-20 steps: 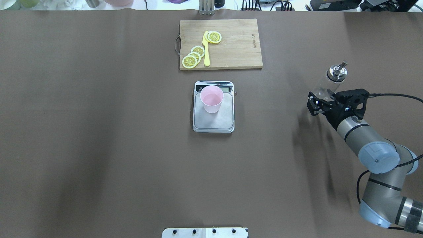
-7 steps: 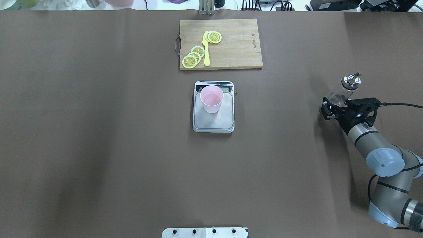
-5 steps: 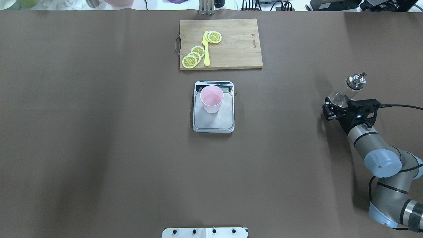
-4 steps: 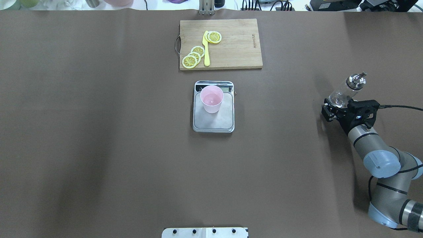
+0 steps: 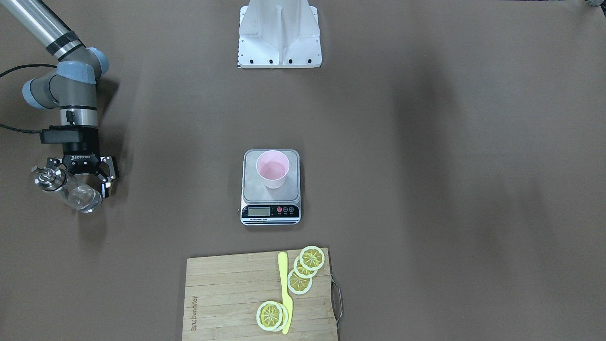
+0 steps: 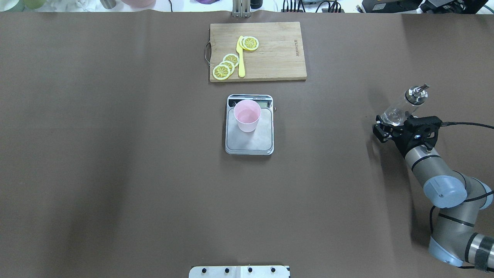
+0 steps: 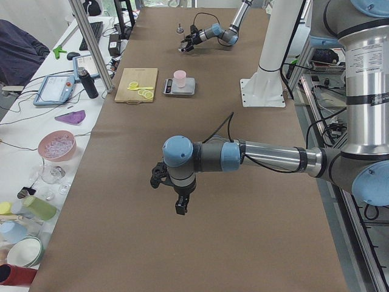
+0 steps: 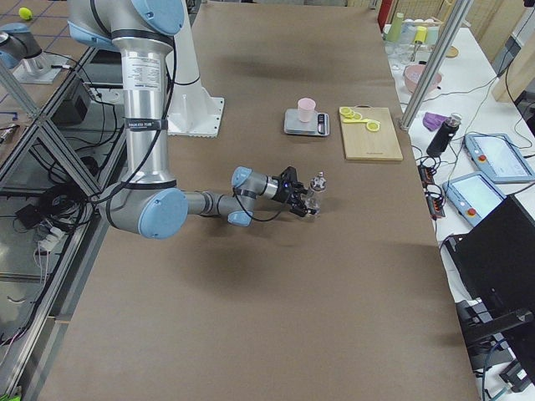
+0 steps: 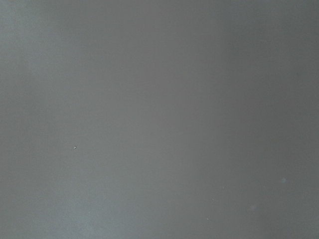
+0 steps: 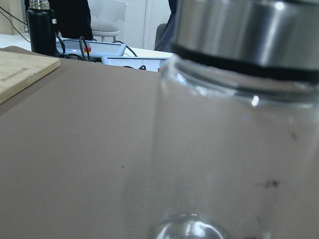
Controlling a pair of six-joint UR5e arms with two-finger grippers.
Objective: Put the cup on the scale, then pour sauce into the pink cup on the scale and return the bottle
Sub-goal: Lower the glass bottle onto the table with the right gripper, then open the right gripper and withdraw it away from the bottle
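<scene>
The pink cup (image 5: pixel 272 175) (image 6: pixel 247 116) stands on the scale (image 5: pixel 251 190) (image 6: pixel 251 143) at the table's middle, with a little liquid in it. The clear bottle (image 5: pixel 78 194) (image 6: pixel 398 111) with its silver spout stands on the table at my far right. My right gripper (image 5: pixel 81 185) (image 6: pixel 389 126) is open, its jaws spread wider than the bottle's lower body between them. The bottle fills the right wrist view (image 10: pixel 239 149). My left gripper (image 7: pixel 170 194) shows only in the exterior left view, over bare table; I cannot tell if it is open.
A wooden cutting board (image 6: pixel 278 58) (image 5: pixel 222 303) with lemon slices (image 6: pixel 225 65) and a yellow knife (image 6: pixel 241 58) lies beyond the scale. The robot's white base (image 5: pixel 279 35) stands at the near edge. Brown table surface lies between the scale and the bottle.
My right arm carried the bottle right and down to the table. In the last half second the jaws spread apart and the bottle stayed standing.
</scene>
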